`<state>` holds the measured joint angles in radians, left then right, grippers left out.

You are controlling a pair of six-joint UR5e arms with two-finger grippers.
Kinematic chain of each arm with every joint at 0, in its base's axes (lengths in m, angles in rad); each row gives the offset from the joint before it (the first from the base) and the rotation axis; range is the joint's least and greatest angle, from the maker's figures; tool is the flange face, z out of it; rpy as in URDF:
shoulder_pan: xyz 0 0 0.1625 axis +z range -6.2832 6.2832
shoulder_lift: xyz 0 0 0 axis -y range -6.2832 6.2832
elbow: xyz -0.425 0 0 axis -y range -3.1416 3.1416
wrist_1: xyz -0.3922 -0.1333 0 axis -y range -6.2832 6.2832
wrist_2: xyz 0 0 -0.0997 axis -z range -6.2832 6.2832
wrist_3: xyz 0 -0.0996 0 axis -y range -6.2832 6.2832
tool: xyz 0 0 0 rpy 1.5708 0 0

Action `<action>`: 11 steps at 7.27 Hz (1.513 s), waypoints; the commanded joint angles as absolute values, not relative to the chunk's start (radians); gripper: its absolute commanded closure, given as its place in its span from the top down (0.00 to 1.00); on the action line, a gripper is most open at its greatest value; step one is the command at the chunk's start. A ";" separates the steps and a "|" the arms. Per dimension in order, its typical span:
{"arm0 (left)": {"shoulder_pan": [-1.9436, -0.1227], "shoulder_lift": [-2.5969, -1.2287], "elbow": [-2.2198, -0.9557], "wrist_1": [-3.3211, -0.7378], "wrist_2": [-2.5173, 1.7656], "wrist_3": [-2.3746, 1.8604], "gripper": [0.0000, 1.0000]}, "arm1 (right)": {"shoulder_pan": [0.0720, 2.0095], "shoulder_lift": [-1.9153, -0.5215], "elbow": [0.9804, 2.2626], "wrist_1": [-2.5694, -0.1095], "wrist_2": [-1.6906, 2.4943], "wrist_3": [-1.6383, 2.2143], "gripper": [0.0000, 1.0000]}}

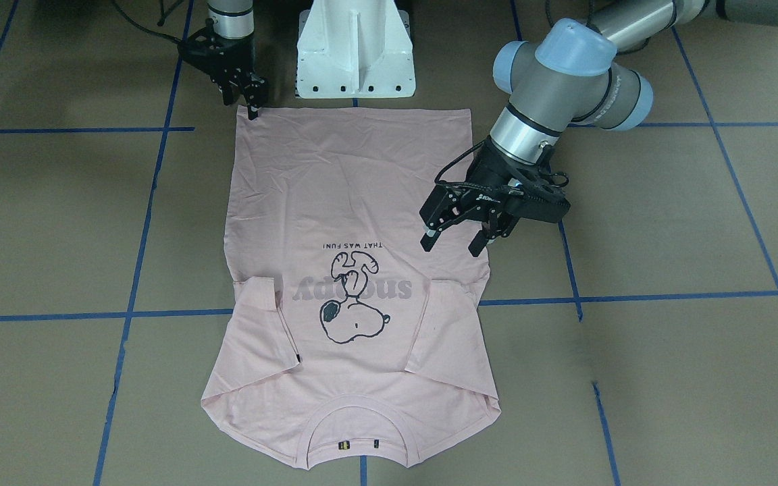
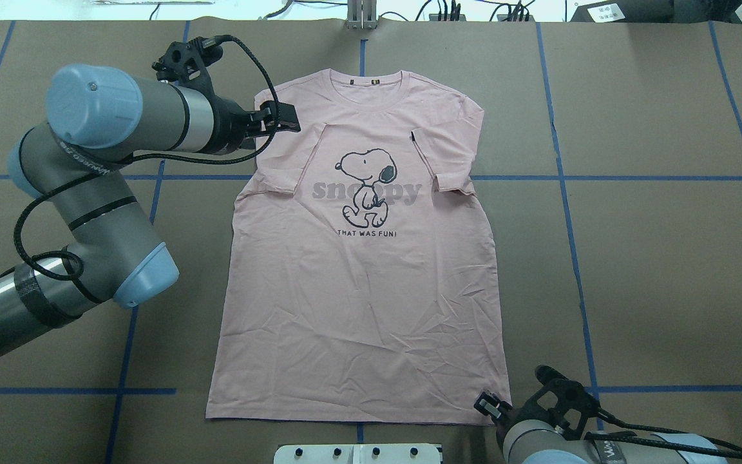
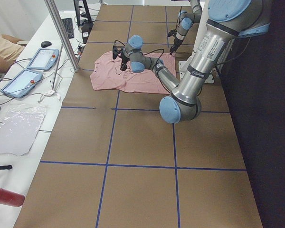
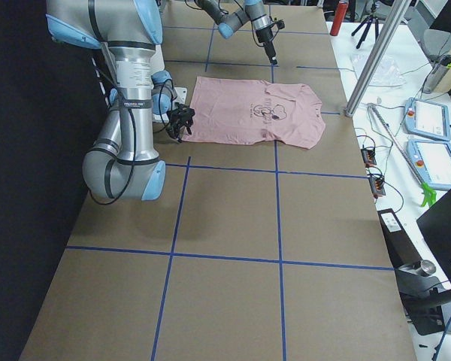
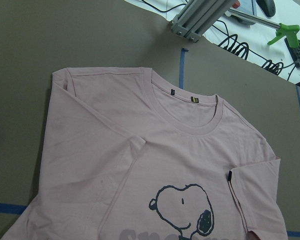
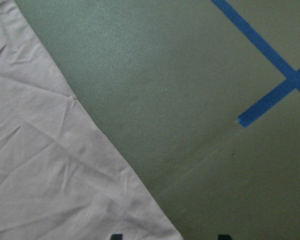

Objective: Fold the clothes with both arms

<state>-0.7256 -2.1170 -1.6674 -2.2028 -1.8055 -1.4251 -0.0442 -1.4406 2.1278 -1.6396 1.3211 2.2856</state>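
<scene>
**Overhead exterior view: pink T-shirt laid flat, both grippers empty**

Overhead exterior footage shows the pale pink T-shirt spread flat and print-up on the brown table, which is marked with blue tape lines. The ribbed neck is turned away from the robot and the hem lies just in front of the white pedestal base. Both short sleeves are folded inward over the chest, on either side of the cartoon dog print.

The left gripper is held above the shirt's side edge on the robot's left, just below the folded sleeve. Its two fingers are spread wide and nothing is gripped between them.

The right gripper is placed at the hem corner on the robot's right, close to the table. In the right wrist-mounted view its black fingertips are only just seen at the bottom edge, set well apart, with the shirt's corner lying near the gap. No cloth is seen pinched.

Light creases are seen across the lower half of the shirt.
</scene>
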 commanded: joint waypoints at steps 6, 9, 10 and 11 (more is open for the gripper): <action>-0.689 -2.076 -1.763 -2.200 -1.801 -1.516 0.93 | 0.001 -1.436 2.172 -1.632 1.383 2.252 0.00; -0.435 -1.827 -2.024 -2.163 -1.711 -1.742 0.93 | 0.017 -1.437 2.200 -1.632 1.385 2.250 0.00; -0.341 -1.822 -2.032 -2.019 -1.677 -1.759 0.93 | 0.023 -1.437 2.204 -1.632 1.385 2.252 0.00; -0.249 -1.753 -2.034 -1.966 -1.570 -1.763 0.93 | 0.028 -1.439 2.235 -1.632 1.387 2.250 0.00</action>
<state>-0.3673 -1.8176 -2.0174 -2.0592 -1.6710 -1.7377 0.0209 -1.4377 2.2065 -1.6322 1.3854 2.2513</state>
